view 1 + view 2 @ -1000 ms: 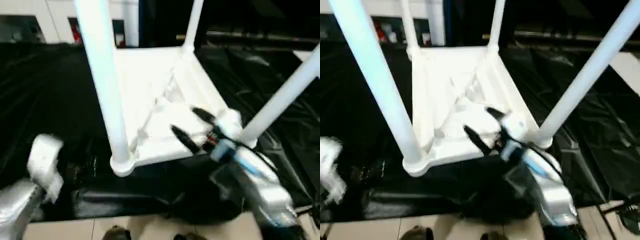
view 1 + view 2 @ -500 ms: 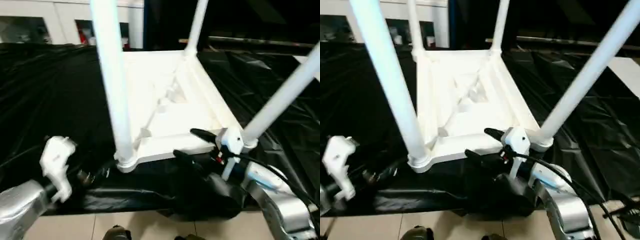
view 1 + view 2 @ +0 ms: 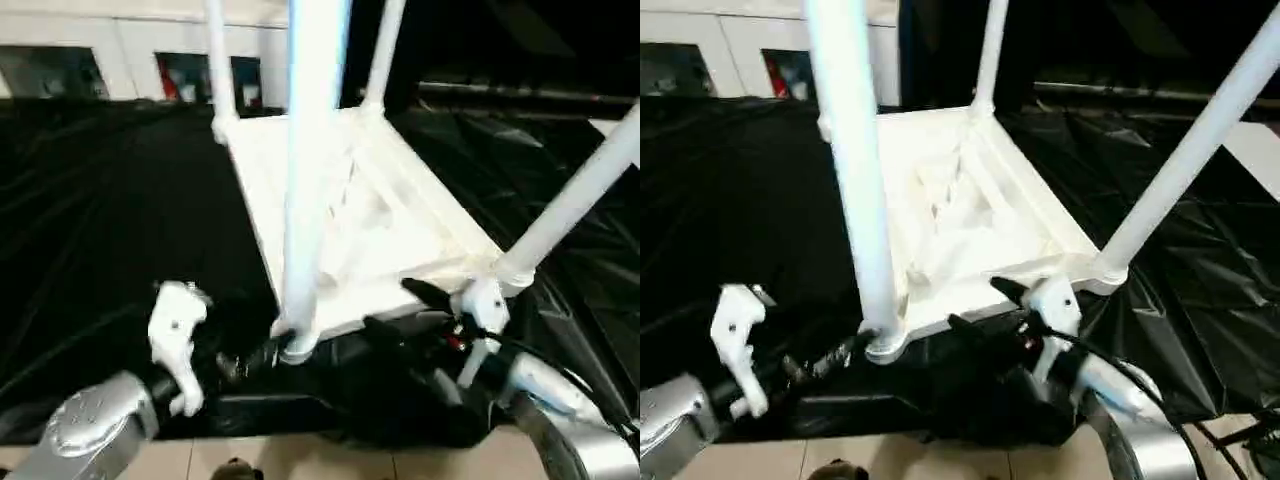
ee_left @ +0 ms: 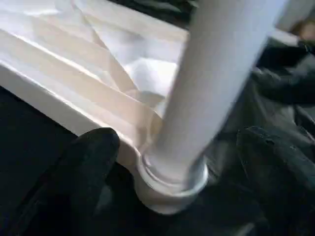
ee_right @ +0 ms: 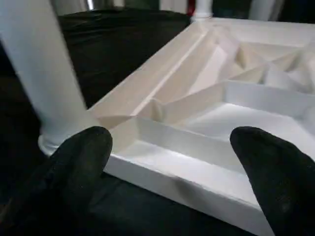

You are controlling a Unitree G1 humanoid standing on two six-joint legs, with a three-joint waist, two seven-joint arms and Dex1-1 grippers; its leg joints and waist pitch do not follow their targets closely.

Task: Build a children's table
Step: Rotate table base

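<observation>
Four upright legs [image 3: 855, 170] fence the upturned table top [image 3: 960, 215]; open room lies between them, and over the black drape [image 3: 740, 200] at left.

The two head views look forward and down from above the bench [image 3: 730, 190], set slightly apart sideways, and share the upturned table [image 3: 960, 215], its legs and both forearms. The left wrist view sits very close to the near-left corner socket [image 4: 170, 184], looking along its own fingers [image 4: 86, 167] at the leg [image 4: 216, 83] rising there. The right wrist view looks from just beside the table's near edge across the ribbed underside [image 5: 231, 103], and shares that same leg [image 5: 42, 73] with the left wrist view.
</observation>
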